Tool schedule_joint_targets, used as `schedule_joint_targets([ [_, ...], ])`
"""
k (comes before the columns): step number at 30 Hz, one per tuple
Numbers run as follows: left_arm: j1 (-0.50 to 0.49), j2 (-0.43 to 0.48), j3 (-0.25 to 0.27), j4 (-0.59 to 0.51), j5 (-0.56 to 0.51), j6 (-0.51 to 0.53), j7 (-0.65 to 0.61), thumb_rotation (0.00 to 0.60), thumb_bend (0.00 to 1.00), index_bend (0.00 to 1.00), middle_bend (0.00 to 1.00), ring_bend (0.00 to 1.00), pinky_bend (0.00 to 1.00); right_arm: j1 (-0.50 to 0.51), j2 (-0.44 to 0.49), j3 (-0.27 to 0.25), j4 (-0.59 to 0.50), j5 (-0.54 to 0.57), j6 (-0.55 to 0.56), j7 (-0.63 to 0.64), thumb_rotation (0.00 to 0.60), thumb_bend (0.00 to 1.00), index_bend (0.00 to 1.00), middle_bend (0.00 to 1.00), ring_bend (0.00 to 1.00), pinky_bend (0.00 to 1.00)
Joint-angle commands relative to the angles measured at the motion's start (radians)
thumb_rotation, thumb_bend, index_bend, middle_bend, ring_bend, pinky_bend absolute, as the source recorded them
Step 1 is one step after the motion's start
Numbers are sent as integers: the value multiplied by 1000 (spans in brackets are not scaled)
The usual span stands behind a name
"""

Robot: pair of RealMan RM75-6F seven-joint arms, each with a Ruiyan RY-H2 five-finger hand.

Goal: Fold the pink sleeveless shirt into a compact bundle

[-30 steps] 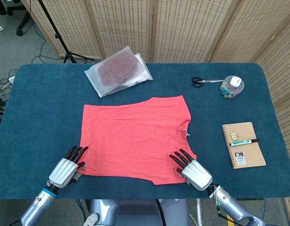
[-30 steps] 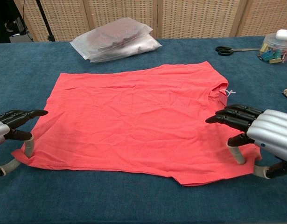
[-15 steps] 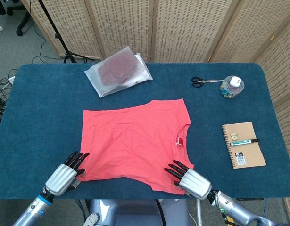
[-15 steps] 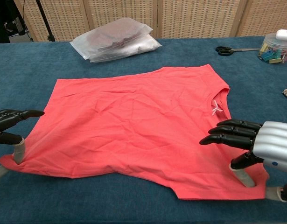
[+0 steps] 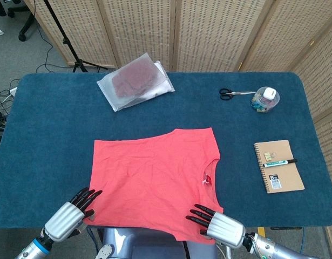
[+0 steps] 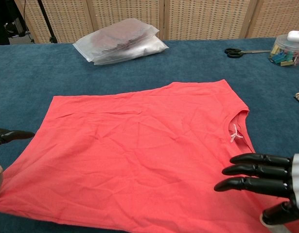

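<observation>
At the table's near edge, both hands, left hand point(image 5: 65, 218) and right hand point(image 5: 222, 227), grasp the flat pink sleeveless cotton shirt point(image 5: 155, 175) by its near corners, having dragged it nearer, still unfolded.

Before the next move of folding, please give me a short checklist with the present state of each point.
1. Pink sleeveless cotton shirt lies flat, unfolded: ok.
2. Left robot hand at the near left corner: ok; grip cannot tell.
3. Right robot hand at the near right corner: ok; grip cannot tell.
4. Shirt's near hem fully on the blue table: not ok, it reaches the table's edge.
5. Clear plastic garment bag apart from the shirt: ok.
</observation>
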Motion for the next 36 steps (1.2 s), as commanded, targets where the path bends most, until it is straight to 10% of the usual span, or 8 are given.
schedule_joint_targets([
  [1, 0, 15, 17, -21, 8, -11, -15, 600, 609, 726, 0, 0, 0, 0, 13, -14, -8, -20, 7, -7, 600, 569, 659, 111, 0, 0],
  [13, 3, 45, 28, -74, 35, -22, 5, 600, 610, 727, 0, 0, 0, -1, 34, -23, -29, -45, 13, -11, 600, 607, 660, 112, 0, 0],
  [36, -48, 67, -290, -346, -428, -131, 130, 600, 610, 736, 0, 0, 0, 75, 44, 244, -84, 369, -113, 230, 600, 624, 660, 112, 0, 0],
])
